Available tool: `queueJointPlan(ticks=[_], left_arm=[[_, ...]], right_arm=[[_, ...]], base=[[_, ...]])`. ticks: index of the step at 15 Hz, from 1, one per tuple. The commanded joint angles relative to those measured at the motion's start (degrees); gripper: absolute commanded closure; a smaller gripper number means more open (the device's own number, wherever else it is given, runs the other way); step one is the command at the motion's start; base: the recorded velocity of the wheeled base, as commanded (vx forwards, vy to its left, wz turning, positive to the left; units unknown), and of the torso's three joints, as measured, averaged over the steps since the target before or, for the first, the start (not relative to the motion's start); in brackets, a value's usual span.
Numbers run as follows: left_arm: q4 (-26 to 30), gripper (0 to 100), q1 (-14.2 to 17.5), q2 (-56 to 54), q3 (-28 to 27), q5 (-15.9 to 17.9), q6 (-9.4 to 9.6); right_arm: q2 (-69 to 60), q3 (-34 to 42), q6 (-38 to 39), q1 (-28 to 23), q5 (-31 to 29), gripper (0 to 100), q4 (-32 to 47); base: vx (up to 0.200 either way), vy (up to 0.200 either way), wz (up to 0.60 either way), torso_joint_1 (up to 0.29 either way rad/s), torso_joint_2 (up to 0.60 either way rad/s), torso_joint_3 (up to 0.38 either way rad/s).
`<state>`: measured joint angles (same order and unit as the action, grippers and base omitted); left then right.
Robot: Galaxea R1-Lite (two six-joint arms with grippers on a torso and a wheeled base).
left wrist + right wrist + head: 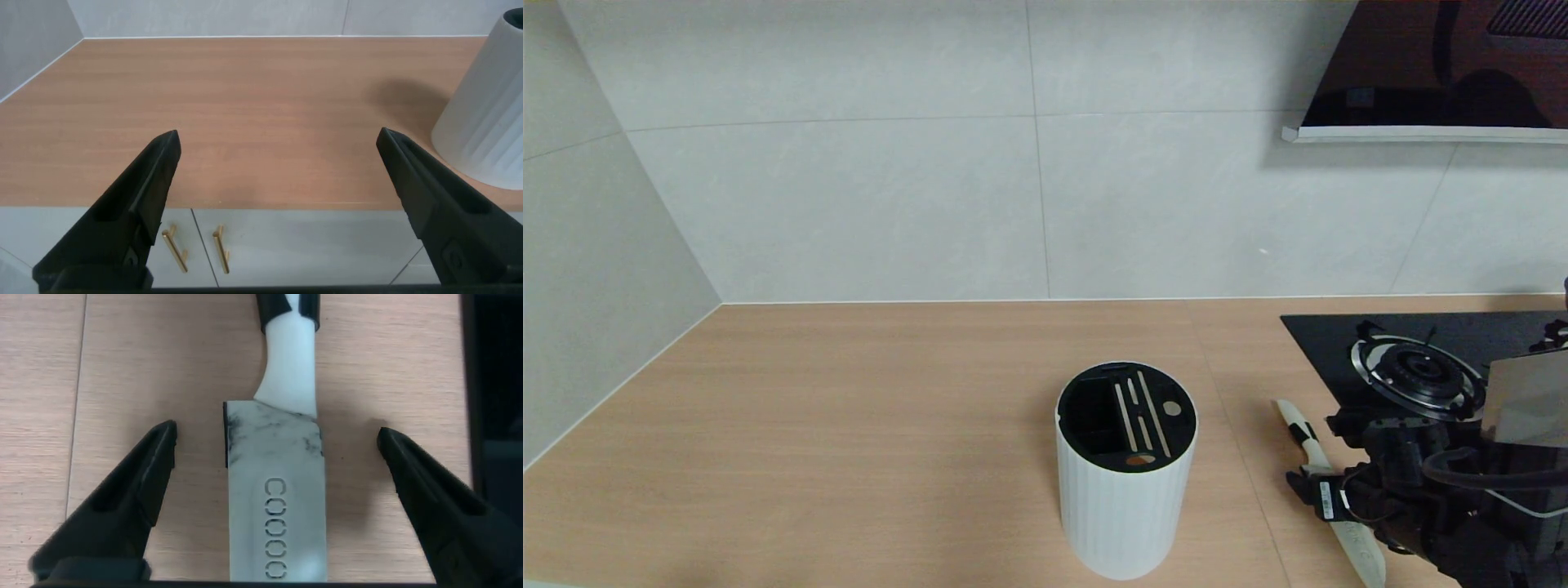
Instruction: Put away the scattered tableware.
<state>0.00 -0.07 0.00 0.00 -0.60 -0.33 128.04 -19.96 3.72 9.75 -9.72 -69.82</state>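
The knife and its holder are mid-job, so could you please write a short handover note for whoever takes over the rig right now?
Left gripper: open, holding nothing, over the counter's front edge, to the left of the holder.
Right gripper: open, fingers on either side of the knife blade, not closed on it.
The knife lies flat on the counter between the holder and the stove, handle towards the wall.
Done: nothing stored yet.
Left: grip the knife and slot it into the holder.
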Motion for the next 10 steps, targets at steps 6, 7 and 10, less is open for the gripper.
queueJointPlan(ticks=[6, 7, 10], left_arm=[[0.00, 0, -0.01, 0.00, 0.00, -0.02, -0.02], [0.00, 0, -0.01, 0.00, 0.00, -0.02, -0.02], [0.00, 0, -0.01, 0.00, 0.00, -0.02, -0.02]], right_arm=[[0.37, 0.09, -0.03, 0.00, -0.04, 100, 0.21], [0.28, 0.09, -0.03, 0.00, -0.04, 100, 0.21], [-1.30, 0.18, -0.03, 0.09, -0.30, 100, 0.21]], base=[[0.000, 0.000, 0.00, 0.000, 0.00, 0.000], [0.000, 0.000, 0.00, 0.000, 0.00, 0.000], [0.000, 0.000, 0.00, 0.000, 0.00, 0.000]])
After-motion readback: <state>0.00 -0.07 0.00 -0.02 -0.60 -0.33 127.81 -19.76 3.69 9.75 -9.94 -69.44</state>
